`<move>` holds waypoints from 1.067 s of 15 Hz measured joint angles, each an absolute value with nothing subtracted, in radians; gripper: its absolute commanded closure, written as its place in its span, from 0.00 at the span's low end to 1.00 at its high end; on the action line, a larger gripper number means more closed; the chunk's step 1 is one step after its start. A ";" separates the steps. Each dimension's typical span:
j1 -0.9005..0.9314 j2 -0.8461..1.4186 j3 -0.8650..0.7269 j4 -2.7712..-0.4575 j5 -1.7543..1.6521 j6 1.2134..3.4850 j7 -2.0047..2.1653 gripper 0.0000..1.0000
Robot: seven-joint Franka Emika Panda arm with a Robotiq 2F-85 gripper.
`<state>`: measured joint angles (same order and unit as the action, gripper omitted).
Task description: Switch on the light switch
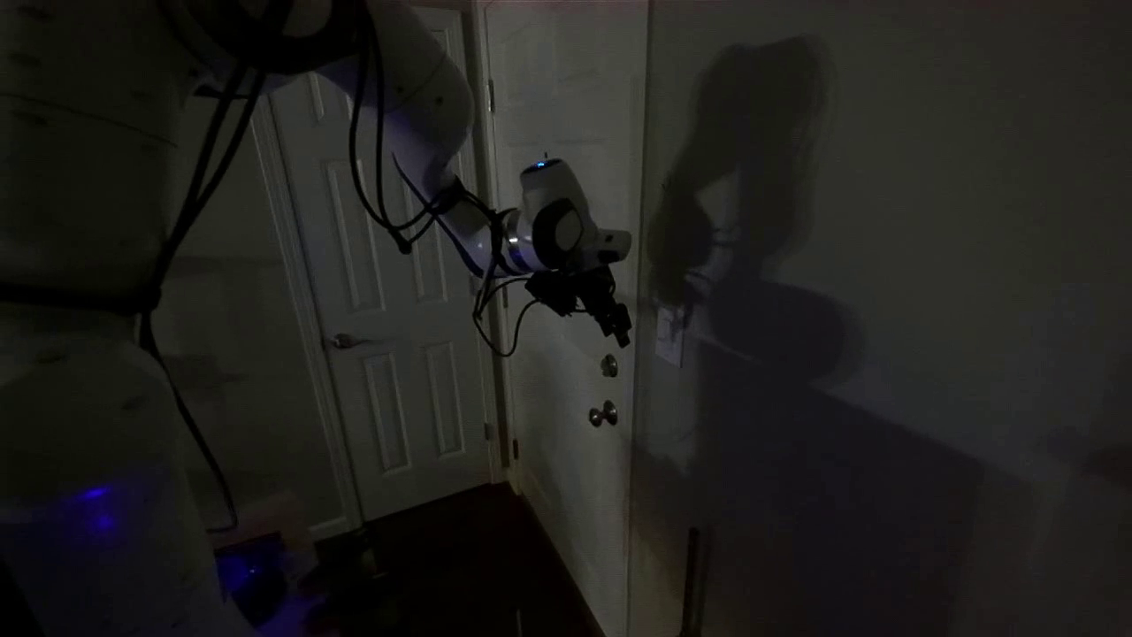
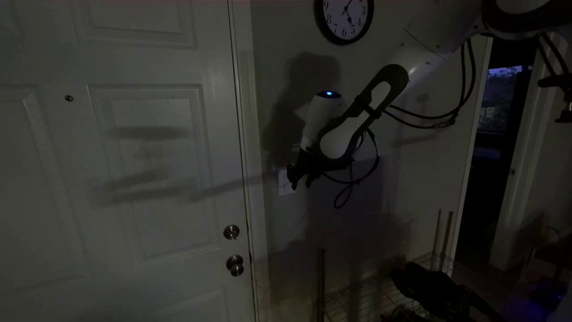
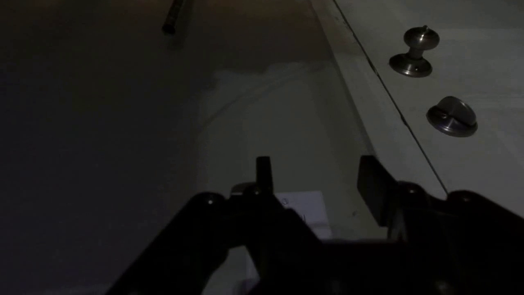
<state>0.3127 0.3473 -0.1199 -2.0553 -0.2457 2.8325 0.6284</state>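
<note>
light switch [image 1: 669, 338] sits on the wall [image 1: 929, 221], near the jaws but apart from them, and partly hidden behind them in the wrist view. the jaws are spread, a gap between their fingers [image 3: 264, 174]. below the jaws, on the white door [image 2: 156, 223], are a deadbolt [image 2: 231, 232] and a doorknob [image 2: 234, 265]. a clock [image 2: 342, 20] hangs above them in an exterior view.

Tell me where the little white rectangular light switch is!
In an exterior view, the light switch is on the pale wall, just right of the white panelled door, partly hidden by the black two-fingered claw.
</note>
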 measured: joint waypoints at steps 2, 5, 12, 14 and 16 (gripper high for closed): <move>0.345 0.367 -0.159 -2.042 -0.276 2.854 0.670 0.85; 0.388 0.406 -0.218 -2.013 -0.309 2.882 0.729 1.00; 0.467 0.503 -0.328 -1.919 -0.310 2.925 0.809 0.98; 0.493 0.526 -0.364 -1.896 -0.310 2.938 0.831 0.99; 0.516 0.545 -0.396 -1.876 -0.310 2.948 0.846 0.99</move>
